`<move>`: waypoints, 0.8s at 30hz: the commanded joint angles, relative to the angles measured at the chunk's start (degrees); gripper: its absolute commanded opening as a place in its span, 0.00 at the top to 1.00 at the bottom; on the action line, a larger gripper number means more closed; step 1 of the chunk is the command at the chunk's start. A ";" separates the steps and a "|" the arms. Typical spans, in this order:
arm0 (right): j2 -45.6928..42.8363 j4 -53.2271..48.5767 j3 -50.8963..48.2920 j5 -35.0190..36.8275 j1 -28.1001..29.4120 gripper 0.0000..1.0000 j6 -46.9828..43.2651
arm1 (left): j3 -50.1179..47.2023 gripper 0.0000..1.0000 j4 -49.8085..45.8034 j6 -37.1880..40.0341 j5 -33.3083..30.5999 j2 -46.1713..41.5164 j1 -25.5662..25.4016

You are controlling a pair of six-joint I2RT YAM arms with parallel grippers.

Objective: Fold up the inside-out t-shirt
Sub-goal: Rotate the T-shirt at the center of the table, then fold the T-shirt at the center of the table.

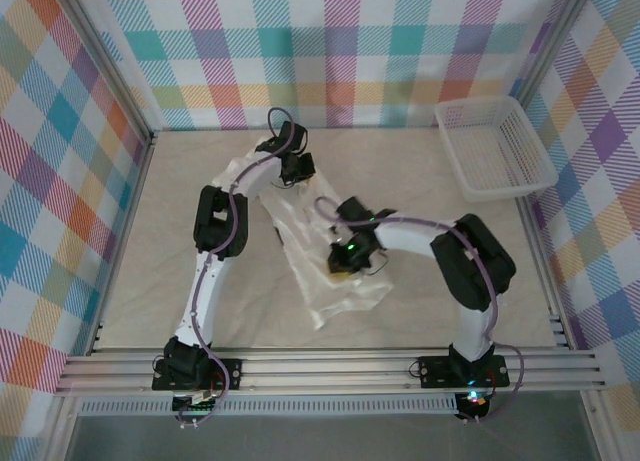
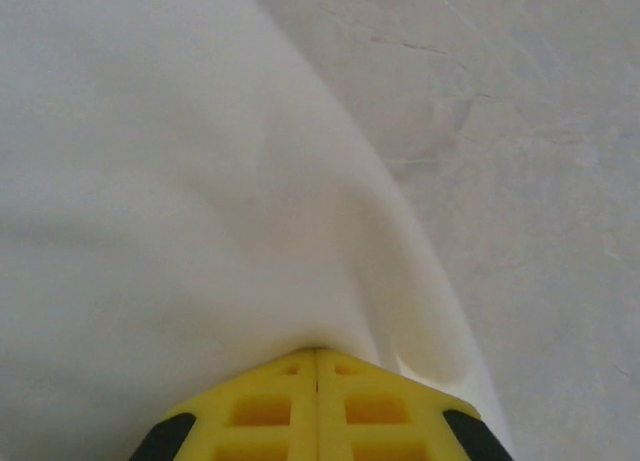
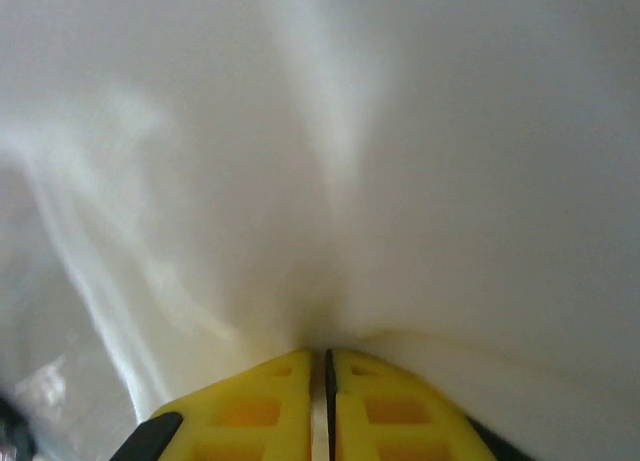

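Bases of the two arms sat at the bottom edge of the top view. From there the left arm (image 1: 205, 281) reached up toward the upper middle of the frame and the right arm (image 1: 470, 271) bent in toward the center. The inside-out t-shirt (image 1: 300, 226) lay crumpled on the beige table (image 1: 140, 281), running diagonally from upper middle down to just below center. I saw the left gripper (image 1: 290, 166) at the shirt's upper end and the right gripper (image 1: 342, 261) over its lower part. A white mesh basket (image 1: 480, 103) stood in the upper right corner, well apart from the cloth.

On the left wrist view, the left gripper (image 2: 317, 353) had its yellow fingers (image 2: 265, 411) pressed together at the bottom edge, pinching a fold of the t-shirt (image 2: 150, 181), which draped across the left and center. Bare table (image 2: 540, 131) showed at the right.

On the right wrist view, the right gripper (image 3: 325, 353) was slightly open over the t-shirt (image 3: 420, 181), with a thin strip of cloth between its fingers (image 3: 385, 411); white fabric spread across the frame above them.
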 commanded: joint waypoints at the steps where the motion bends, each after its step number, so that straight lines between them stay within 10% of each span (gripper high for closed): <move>1: -0.33 -0.37 4.94 -1.48 3.74 0.86 0.50 | -6.30 0.85 4.63 2.71 5.98 -8.71 -0.38; 6: -9.80 4.76 3.33 -1.84 3.20 0.83 1.07 | -28.43 0.72 14.87 4.60 5.93 -29.44 1.20; 12: -29.03 7.09 -16.26 18.62 -4.14 0.62 14.75 | -52.28 0.56 14.02 1.63 3.41 -54.55 3.26; 24: -18.31 12.25 -20.87 -11.67 -9.92 0.49 3.80 | -87.58 0.34 14.10 -18.34 7.41 -82.48 -1.65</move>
